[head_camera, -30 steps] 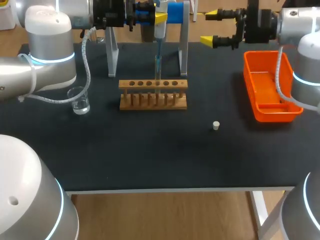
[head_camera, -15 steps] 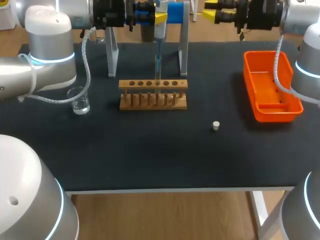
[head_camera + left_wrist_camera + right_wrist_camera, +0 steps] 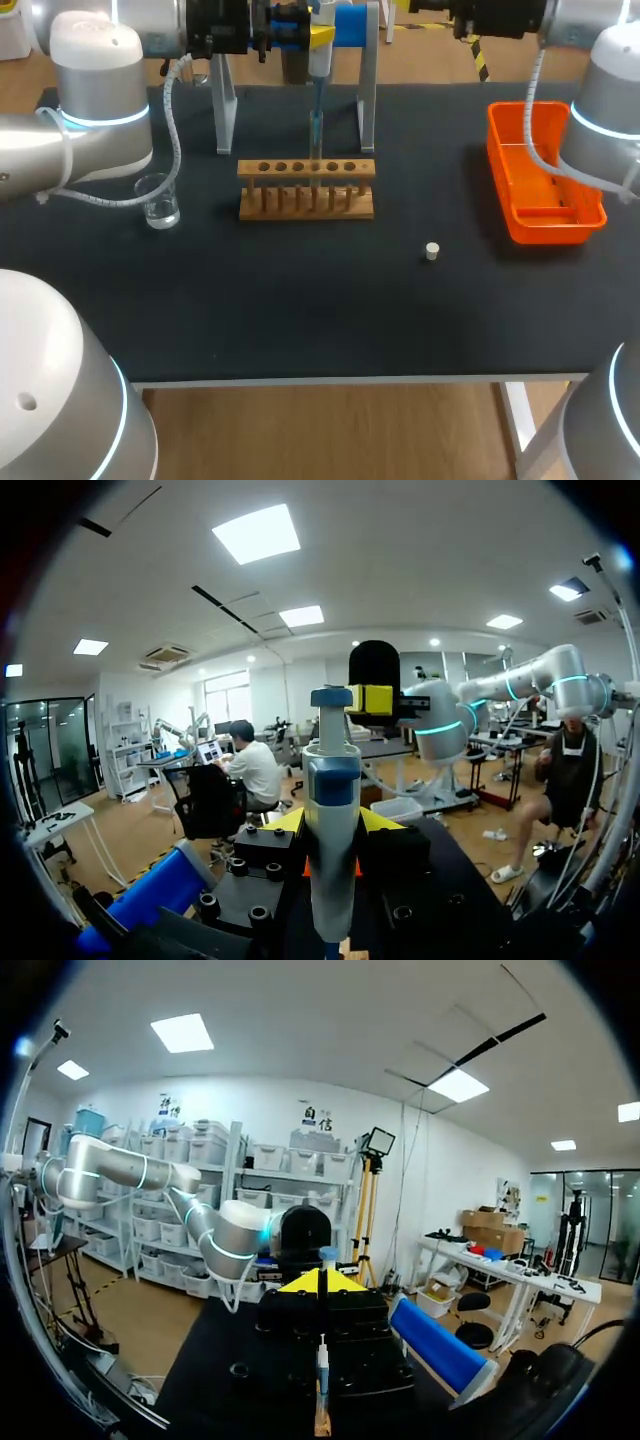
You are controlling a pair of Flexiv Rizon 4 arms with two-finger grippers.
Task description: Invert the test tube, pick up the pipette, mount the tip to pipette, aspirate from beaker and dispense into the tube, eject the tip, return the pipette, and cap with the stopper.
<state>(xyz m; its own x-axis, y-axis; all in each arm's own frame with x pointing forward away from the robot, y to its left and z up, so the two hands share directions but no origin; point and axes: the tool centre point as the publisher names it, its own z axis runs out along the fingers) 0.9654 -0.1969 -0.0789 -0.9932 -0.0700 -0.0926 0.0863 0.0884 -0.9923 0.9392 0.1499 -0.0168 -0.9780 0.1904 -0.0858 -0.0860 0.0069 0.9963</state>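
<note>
Pipette [image 3: 332, 780] clamped in L gripper [image 3: 332, 822]; R gripper [image 3: 321, 1282] clenched empty, mostly cropped overhead.

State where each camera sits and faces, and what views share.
Head view: above, behind, looking down on the table; left arm, right arm at its sides.
Left wrist view: on the left arm, facing the right gripper across the pipette in the left gripper.
Right wrist view: on the right arm, facing the left arm past the right gripper, shut.
All show the pipette.
</note>
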